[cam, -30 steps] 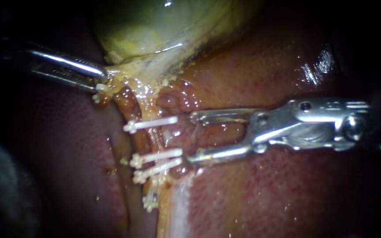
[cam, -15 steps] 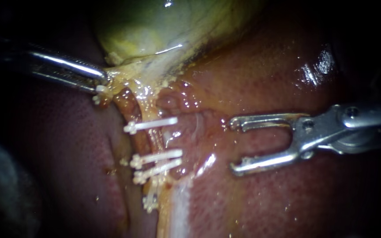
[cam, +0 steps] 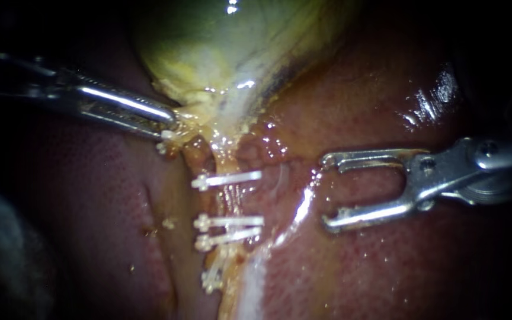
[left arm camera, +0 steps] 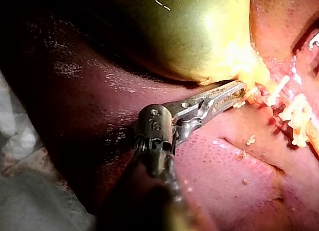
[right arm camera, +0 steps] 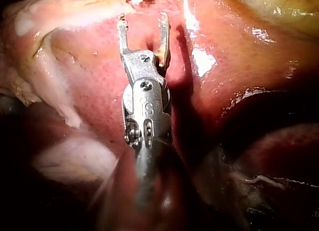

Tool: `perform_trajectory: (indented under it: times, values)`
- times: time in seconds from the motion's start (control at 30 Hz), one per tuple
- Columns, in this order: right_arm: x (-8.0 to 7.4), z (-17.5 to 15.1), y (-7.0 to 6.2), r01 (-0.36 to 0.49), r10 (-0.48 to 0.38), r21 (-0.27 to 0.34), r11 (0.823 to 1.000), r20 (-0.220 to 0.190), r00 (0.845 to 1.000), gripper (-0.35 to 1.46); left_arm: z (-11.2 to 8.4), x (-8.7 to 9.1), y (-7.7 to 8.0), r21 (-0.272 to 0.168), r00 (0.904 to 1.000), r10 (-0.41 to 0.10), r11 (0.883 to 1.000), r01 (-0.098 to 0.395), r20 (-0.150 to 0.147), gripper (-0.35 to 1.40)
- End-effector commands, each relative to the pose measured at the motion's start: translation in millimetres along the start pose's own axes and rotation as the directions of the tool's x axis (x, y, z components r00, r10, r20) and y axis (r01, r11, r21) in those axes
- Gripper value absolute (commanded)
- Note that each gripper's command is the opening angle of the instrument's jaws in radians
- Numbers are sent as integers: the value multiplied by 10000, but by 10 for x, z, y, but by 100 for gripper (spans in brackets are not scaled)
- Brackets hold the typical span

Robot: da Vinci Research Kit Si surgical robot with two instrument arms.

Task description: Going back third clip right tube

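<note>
Right of the clipped tube (cam: pixel 197 160), over bare liver (cam: pixel 386 266): right instrument (cam: pixel 327 191), shaft entering from the endoscope view's right. Its hand is wide open, the two jaws standing well apart like a fork with nothing between them. In the right wrist view the same instrument (right arm camera: pixel 142 22) shows the gap plainly, with red liver surface visible through it. Item of the task: white clips (cam: pixel 229 221), four counted, set on the tube below the gallbladder (cam: pixel 220 41). Position against the open hand: clear of it and not touching, with a strip of wet liver between the jaw tips and the clips' nearer ends. The topmost clip (cam: pixel 226 179) lies roughly level with the upper jaw, and the close pair beneath it roughly level with the lower jaw. Orientation: the upper three have their long axis crosswise to the tube, near level in the endoscope view, knobbed ends toward the view's left and plain ends pointing at the right instrument. The lowest clip (cam: pixel 212 278) sits apart and tilted, closer to lengthwise. Which clip is the third, and which tube is the right one, cannot be told. Left instrument (cam: pixel 170 123), shaft entering from the left: hand closed down on yellow tissue (cam: pixel 194 115) at the gallbladder's narrow end, just above the clips. In the left wrist view that instrument (left arm camera: pixel 238 91) has its jaws nearly together, with the tissue at their tips.
</note>
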Motion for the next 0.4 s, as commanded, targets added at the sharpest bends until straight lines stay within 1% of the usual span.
perform_trajectory:
  times: [0.03, 0.27, 0.37, 0.4]
  values:
    - [0, 0, -1, 2, -2, 5, 10000, -2, 10000, 50, 2, -1, 0, -12, 10000, -24, 10000, 24, 8, -35]
    - [1, -1, -2, 3, -3, 12, 10000, -1, 10000, 50, 2, 0, 0, -47, 10000, -23, 10000, 23, 25, -35]
    - [3, 2, -1, -10, 10, -8, 10000, -5, 10000, 50, -1, 0, 1, -65, 10000, -20, 10000, 21, 34, -35]
    - [5, 7, 0, -142, 142, -41, 9999, -8, 9999, 50, -4, 0, 1, -83, 10000, -23, 10000, 23, 42, -35]
